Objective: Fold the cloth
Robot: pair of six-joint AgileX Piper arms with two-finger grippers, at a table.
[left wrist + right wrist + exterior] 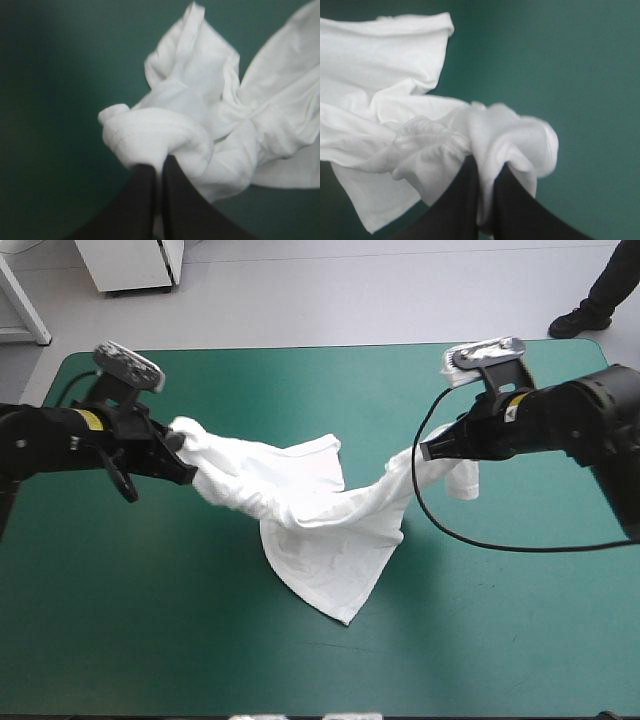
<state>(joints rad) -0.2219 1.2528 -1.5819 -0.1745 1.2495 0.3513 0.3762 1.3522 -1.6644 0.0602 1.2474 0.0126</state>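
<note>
The white T-shirt (320, 510) hangs stretched between both grippers above the teal-green table (150, 620), sagging in the middle with one pointed corner resting on the cover toward the near edge. My left gripper (183, 455) is shut on the T-shirt at its left end; in the left wrist view the black fingers (158, 167) pinch a rolled hem of the T-shirt (200, 120). My right gripper (425, 452) is shut on the T-shirt at its right end. The right wrist view shows bunched fabric (470, 135) caught between the fingers (485, 172), with a sleeve hanging beside them.
Bare teal-green cover lies all around the shirt, with wide room toward the near edge (300, 680) and along the far edge (300, 360).
</note>
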